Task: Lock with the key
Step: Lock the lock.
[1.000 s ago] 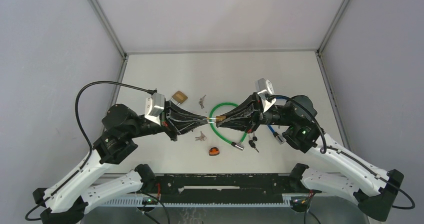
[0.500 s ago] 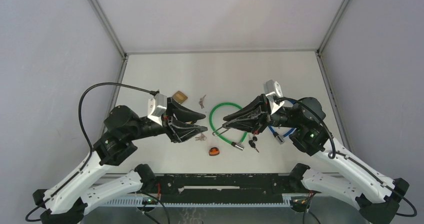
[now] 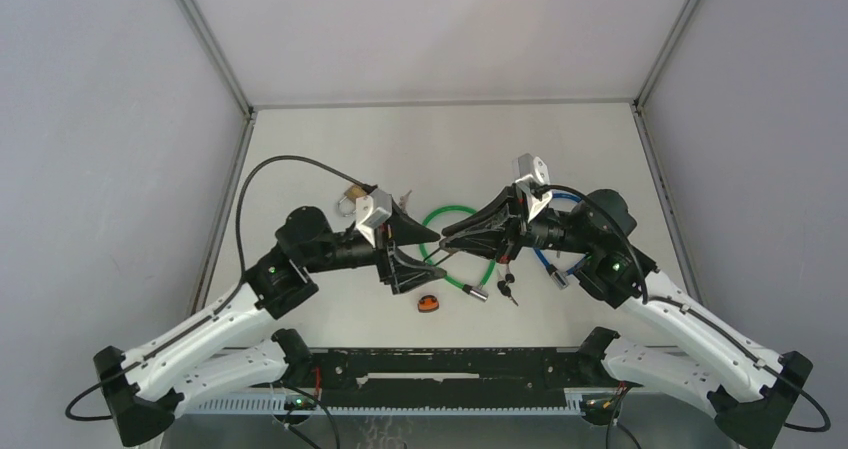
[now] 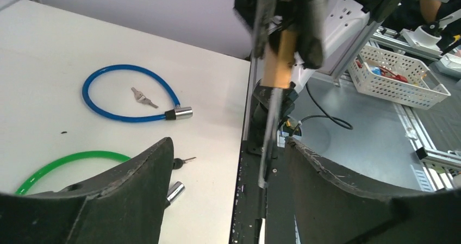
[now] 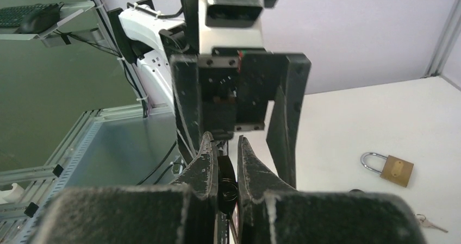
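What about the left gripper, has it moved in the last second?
Yes, the left gripper moved right; its tips now overlap the loop of the green cable lock.

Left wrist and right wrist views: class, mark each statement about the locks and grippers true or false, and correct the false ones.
1. The left gripper is open. True.
2. The right gripper holds nothing. False: it is shut on a brass lock.
3. On the table, keys lie inside the loop of the blue cable lock. True.
4. No padlock lies on the table. False: a brass padlock lies there, apart from both grippers.
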Controlling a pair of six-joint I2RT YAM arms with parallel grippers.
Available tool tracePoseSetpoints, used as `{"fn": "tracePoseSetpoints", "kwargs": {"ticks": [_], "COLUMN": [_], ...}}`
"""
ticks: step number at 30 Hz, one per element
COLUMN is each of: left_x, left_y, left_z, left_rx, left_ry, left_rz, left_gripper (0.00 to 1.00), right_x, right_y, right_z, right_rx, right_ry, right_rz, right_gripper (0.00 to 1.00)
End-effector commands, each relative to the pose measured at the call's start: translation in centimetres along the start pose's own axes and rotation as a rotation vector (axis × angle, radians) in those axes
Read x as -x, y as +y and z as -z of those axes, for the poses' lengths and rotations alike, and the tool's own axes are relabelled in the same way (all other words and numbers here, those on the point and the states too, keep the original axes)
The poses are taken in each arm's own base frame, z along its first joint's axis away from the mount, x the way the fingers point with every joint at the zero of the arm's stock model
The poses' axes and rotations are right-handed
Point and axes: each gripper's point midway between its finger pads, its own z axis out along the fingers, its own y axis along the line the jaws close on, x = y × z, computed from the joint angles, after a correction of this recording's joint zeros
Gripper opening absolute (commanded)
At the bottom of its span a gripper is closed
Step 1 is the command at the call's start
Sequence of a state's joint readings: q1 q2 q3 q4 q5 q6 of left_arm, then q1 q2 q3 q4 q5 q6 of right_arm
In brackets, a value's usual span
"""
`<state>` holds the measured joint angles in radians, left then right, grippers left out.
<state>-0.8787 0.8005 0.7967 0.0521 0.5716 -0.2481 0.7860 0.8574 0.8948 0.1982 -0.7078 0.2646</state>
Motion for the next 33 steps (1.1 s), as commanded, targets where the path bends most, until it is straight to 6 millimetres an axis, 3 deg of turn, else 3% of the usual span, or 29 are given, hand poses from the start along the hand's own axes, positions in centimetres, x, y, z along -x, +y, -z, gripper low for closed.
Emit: {"fn": "tracePoseSetpoints", "kwargs": {"ticks": [1, 8, 11, 15, 16, 18, 21, 27, 33], "left_x": [2.5, 2.3, 2.6, 3.2, 3.2, 2.9, 2.0, 0.7, 0.8], "left_y": [-0.8, -1.4, -1.7, -1.8, -1.9, -1.9, -1.3, -0.1, -0.2], "left_z": [-0.7, -0.2, 0.0, 0.2, 0.3, 0.5, 0.9, 1.6, 1.5], "left_rx": [-0.060, -0.073, -0.085, -0.073, -0.072, -0.070, -0.044, 0.004, -0.006], "left_ry": [-0.111, -0.097, -0.095, -0.106, -0.100, -0.079, -0.017, 0.100, 0.102], "left_rz": [-0.054, -0.052, -0.066, -0.071, -0.073, -0.085, -0.153, -0.242, -0.251], "left_gripper": [0.74, 0.28, 0.02, 0.00, 0.00, 0.00, 0.00, 0.00, 0.00], "right_x": [1.9, 1.6, 1.4, 1.0, 0.8, 0.3, -0.4, -2.2, -3.9], "right_y": [0.3, 0.3, 0.3, 0.5, 0.7, 1.3, 1.7, -0.2, -0.9], "right_z": [-0.1, -0.3, -0.5, -0.4, -0.1, 0.6, 1.6, 2.7, 1.6], "right_rx": [-0.002, 0.006, 0.012, 0.039, 0.057, 0.096, 0.101, -0.004, -0.002], "right_ry": [-0.069, -0.068, -0.062, -0.043, -0.030, 0.016, 0.091, 0.221, 0.266], "right_rz": [0.020, 0.014, 0.009, 0.016, 0.022, 0.041, 0.101, 0.142, 0.138], "right_gripper": [0.00, 0.00, 0.00, 0.00, 0.08, 0.42, 0.70, 0.72, 0.68]}}
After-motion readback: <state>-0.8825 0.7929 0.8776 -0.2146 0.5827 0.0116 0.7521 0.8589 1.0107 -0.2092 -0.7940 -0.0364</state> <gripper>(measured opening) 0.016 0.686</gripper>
